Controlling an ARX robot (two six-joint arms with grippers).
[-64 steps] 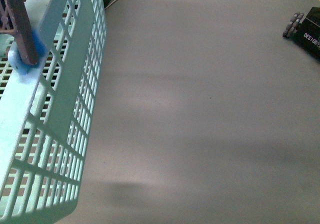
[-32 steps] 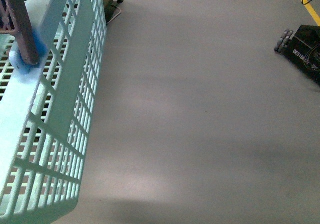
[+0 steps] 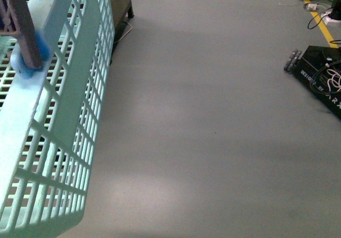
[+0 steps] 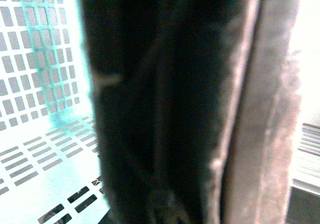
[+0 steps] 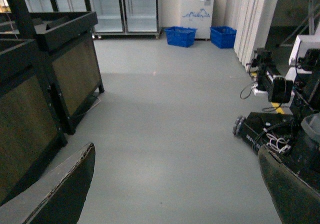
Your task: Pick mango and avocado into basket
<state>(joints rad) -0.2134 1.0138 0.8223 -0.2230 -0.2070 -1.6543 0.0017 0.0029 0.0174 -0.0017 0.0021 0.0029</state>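
Neither fruit showed in any view. With no mango and no avocado in sight, the relation the coming pick turns on could not be read. We could not tell which way either lay from the fingers, how its long axis ran, or which arm was nearer.

Only the basket [image 3: 64, 89] could be placed. It sat close under the front camera, its lattice wall leaning out over the grey floor [image 3: 213, 142]. Its brown handle [image 3: 18, 19] rose from the rim through a blue fitting [image 3: 29, 57]. Well apart from the basket, across that floor, stood a black wheeled base [image 3: 319, 73], cut off by the frame.

In the left wrist view a dark blurred bar [image 4: 150, 108] blocked most of the picture. Beside it, the stretch of slotted basket floor that showed was bare. We could not make out the left arm's fingers or say whether they were apart, together or clamped on something.

The right arm's fingers [image 5: 60, 194] stood wide apart with nothing between them, over open floor; the basket did not show there. Dark wooden stands [image 5: 45, 83] lined one side of that view, with their top rims in frame. We judged that finding the fruit came first — and those tops seemed the likeliest place.
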